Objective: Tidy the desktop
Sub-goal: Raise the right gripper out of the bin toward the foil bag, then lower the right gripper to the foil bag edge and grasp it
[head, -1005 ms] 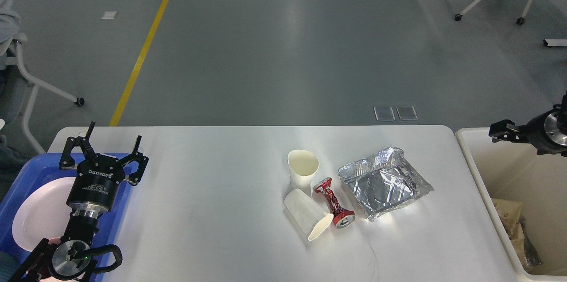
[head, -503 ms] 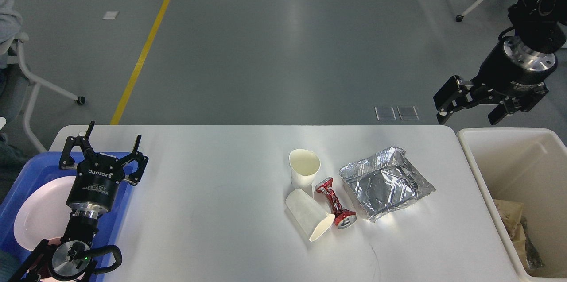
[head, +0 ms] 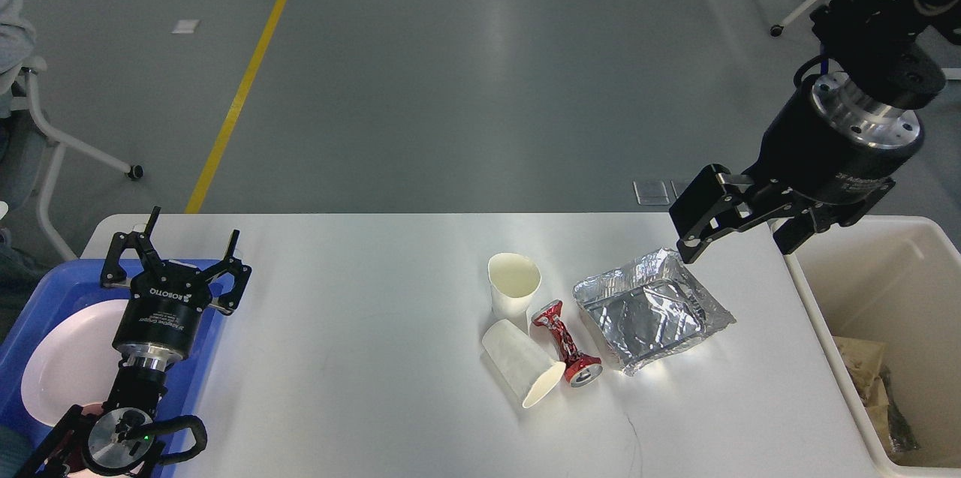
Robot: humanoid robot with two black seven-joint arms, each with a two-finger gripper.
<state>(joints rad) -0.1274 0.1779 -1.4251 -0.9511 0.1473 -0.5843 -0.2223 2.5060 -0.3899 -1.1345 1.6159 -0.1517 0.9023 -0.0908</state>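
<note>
The white desktop (head: 360, 298) fills the lower view. On its right half stand an upright paper cup (head: 513, 283), a paper cup on its side (head: 522, 373), a crushed red can (head: 564, 343) and a crumpled foil tray (head: 650, 309). My right gripper (head: 739, 238) is open and empty, hanging well above the foil tray's far right corner. My left gripper (head: 173, 249) is open and empty at the table's left edge, over the far rim of the blue tray (head: 34, 298).
A white plate (head: 67, 362) lies in the blue tray at the left. A cream plastic bin (head: 893, 268) with some paper waste (head: 871, 388) stands off the table's right end. Chairs stand on the grey floor beyond.
My right arm has swung in from the far right over the bin, leftward and up, to the foil tray's far corner. The left arm and the items have not moved.
</note>
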